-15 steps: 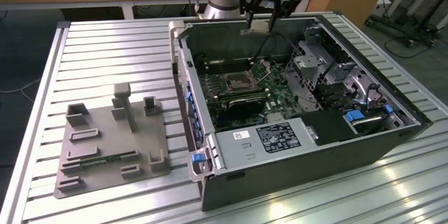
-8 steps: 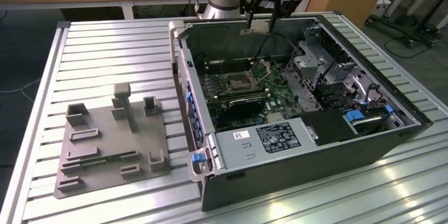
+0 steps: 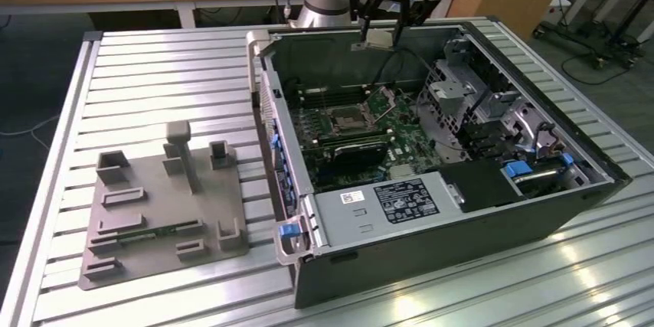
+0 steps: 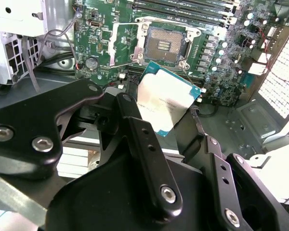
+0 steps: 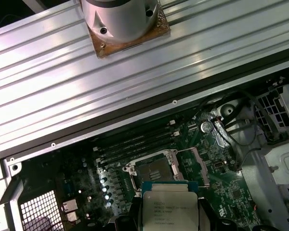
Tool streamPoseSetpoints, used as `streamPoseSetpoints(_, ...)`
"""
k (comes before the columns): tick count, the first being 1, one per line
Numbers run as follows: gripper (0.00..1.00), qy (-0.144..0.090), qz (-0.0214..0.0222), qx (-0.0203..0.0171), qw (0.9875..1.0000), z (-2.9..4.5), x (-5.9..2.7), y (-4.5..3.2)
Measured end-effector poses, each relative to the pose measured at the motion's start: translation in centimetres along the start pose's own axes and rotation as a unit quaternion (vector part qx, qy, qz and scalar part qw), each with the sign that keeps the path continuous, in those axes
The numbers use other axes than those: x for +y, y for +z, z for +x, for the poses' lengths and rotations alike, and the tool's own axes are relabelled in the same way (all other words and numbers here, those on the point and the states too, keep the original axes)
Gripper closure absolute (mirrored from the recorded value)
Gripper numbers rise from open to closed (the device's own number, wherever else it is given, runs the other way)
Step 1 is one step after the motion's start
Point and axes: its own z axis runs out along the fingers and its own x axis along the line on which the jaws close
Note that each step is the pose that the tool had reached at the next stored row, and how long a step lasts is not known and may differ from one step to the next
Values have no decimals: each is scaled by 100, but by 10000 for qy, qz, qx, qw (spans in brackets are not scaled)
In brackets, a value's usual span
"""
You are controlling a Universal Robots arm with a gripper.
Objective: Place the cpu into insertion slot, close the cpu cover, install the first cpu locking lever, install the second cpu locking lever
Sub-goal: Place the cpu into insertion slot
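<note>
The cpu (image 4: 166, 98) is held clamped between the two black fingers of the gripper (image 4: 164, 111), gripped by opposite edges with its silvery-tan top turned towards the wrist cameras; in the exterior view the fingertips are seen just below the top edge of the far wall of the open computer case (image 3: 430, 250), so the chip is carried in the air and touches nothing else; the insertion slot (image 4: 161, 44) lies below and ahead of the fingertips, well apart from the chip, and is uncovered, its dark centre bare inside the silver rim; the cpu cover (image 4: 114, 43) is judged to be swung open at one side of the slot, though its exact angle cannot be told; the chip is nearly square, so no long axis is offered; in the first wrist view its edges are turned somewhat from those of the slot (image 5: 154, 168), while in the second wrist view it is seen tilted, one corner pointing at the socket; the open gap down to the slot is judged to be the relation that matters here; the green motherboard (image 3: 414, 147) is hemmed in by the silver-grey power-supply box (image 3: 403, 201) and metal drive cages (image 3: 460, 89), leaving moderate room above the socket; the case lies on a ribbed aluminium desk (image 3: 153, 74), beside a grey fixture tray (image 3: 153, 212)
</note>
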Motion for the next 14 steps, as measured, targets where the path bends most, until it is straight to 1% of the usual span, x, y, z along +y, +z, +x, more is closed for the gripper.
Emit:
streamPoseSetpoints(4, 46, 32, -1, -3, 10000, 0, 0, 0)
streamPoseSetpoints(6, 46, 125, -3, -11, 9999, 0, 0, 3)
streamPoseSetpoints(7, 46, 212, -5, -19, 9998, 0, 0, 6)
streamPoseSetpoints(10, 46, 459, -9, -41, 9989, 0, -1, 13)
streamPoseSetpoints(14, 46, 729, -14, -65, 9973, 9, -5, 20)
